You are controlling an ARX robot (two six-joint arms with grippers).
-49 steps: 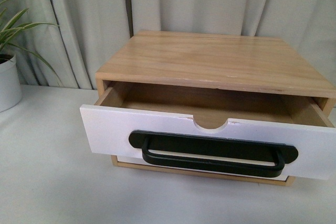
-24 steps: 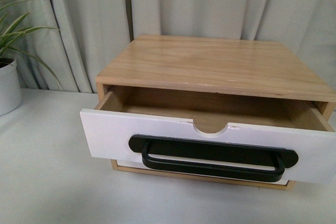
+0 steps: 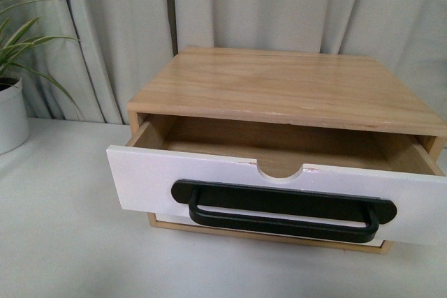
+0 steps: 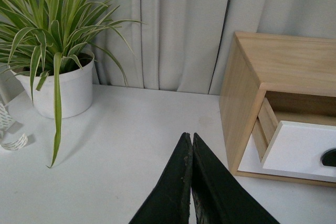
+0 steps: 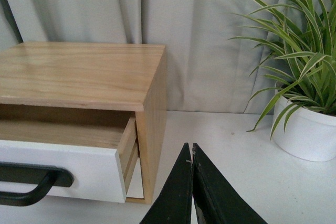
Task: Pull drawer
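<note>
white table (image 3: 63,242) — drawer (image 3: 279,190) half-open

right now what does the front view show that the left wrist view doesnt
Only the front view shows the drawer across its full width, pulled out, with its black bar handle, the half-round notch and the bare wooden inside.

Only the left wrist view shows the left gripper, shut and empty above the table, plus the cabinet's side panel.

Both show the wooden cabinet, the open drawer's white front, the potted plant and the curtain.
</note>
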